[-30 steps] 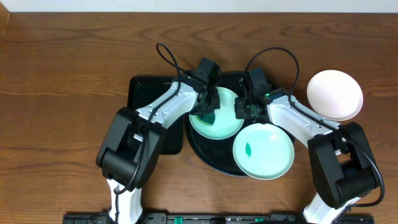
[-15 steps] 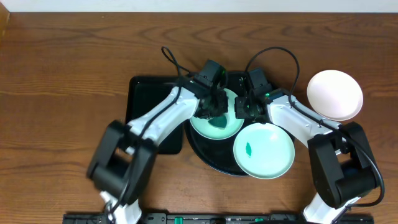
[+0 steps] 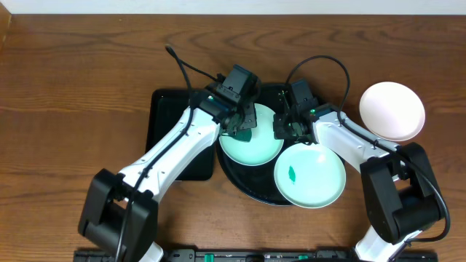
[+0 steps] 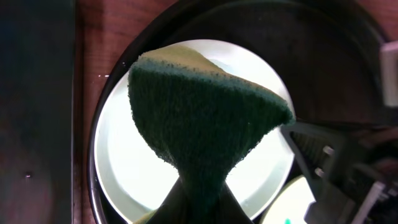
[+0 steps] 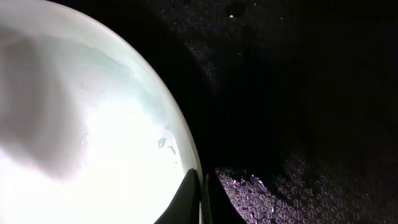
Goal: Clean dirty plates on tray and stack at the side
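Note:
The round black tray [image 3: 271, 91] holds two pale mint plates. The rear left plate [image 3: 255, 147] lies under a dark green sponge [image 4: 199, 118], which my left gripper [image 3: 244, 124] is shut on and holds up over the plate. My right gripper [image 3: 282, 129] is shut on that same plate's right rim [image 5: 81, 124]; its fingers [image 5: 189, 196] pinch the edge over the tray floor [image 5: 298, 93]. The front right plate [image 3: 309, 177] carries a small green smear. A white plate [image 3: 392, 110] sits on the table to the right of the tray.
A smaller rectangular black tray [image 3: 171, 124] lies left of the round one, partly under my left arm. Cables loop above both wrists. The right gripper's body [image 4: 329, 162] stands close beside the sponge.
My left arm has swung its elbow out to the left and lifted the sponge up off the plate. The right gripper and all plates have stayed put.

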